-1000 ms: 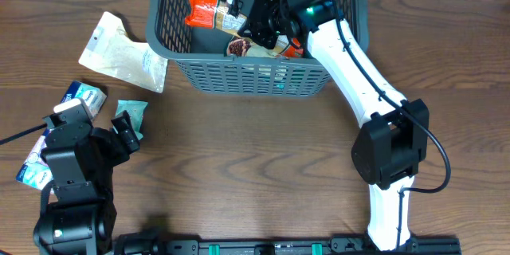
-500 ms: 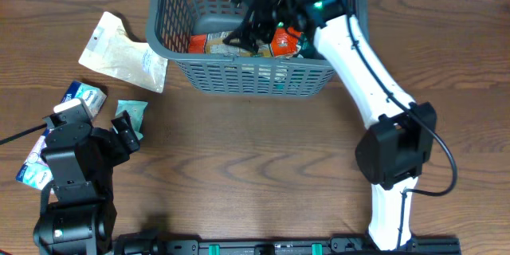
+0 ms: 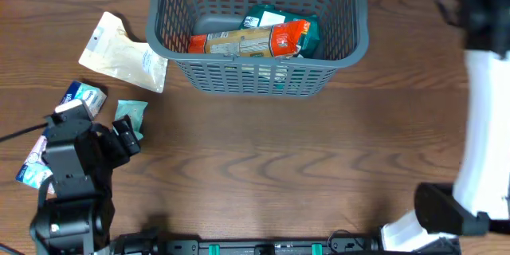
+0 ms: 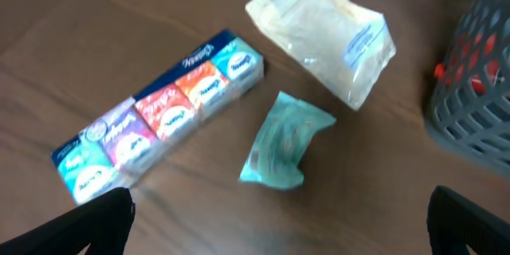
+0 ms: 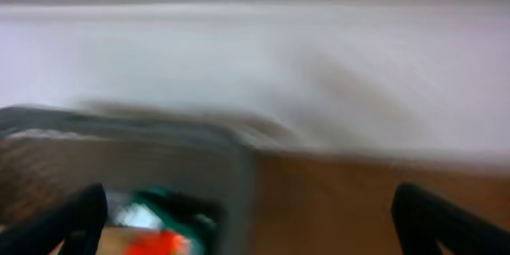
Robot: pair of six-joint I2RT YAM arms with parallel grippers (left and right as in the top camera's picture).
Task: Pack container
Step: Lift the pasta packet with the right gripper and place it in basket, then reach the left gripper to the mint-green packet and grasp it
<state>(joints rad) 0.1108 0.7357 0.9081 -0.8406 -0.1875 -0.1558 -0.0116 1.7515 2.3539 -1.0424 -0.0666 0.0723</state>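
- My right gripper (image 5: 249,211): spread wide, empty, at the far right corner; the container (image 3: 255,76) is left of it, mid far edge.
- My left gripper (image 4: 279,211): wide, near left corner.

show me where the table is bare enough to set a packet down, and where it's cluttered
Widest bare patch: the table in front of the container, between the left arm and the right arm's base. Inside the container, only the far-left floor is bare. Crowded: the left side, where the clear pouch, tissue multipack and teal packet lie close together.
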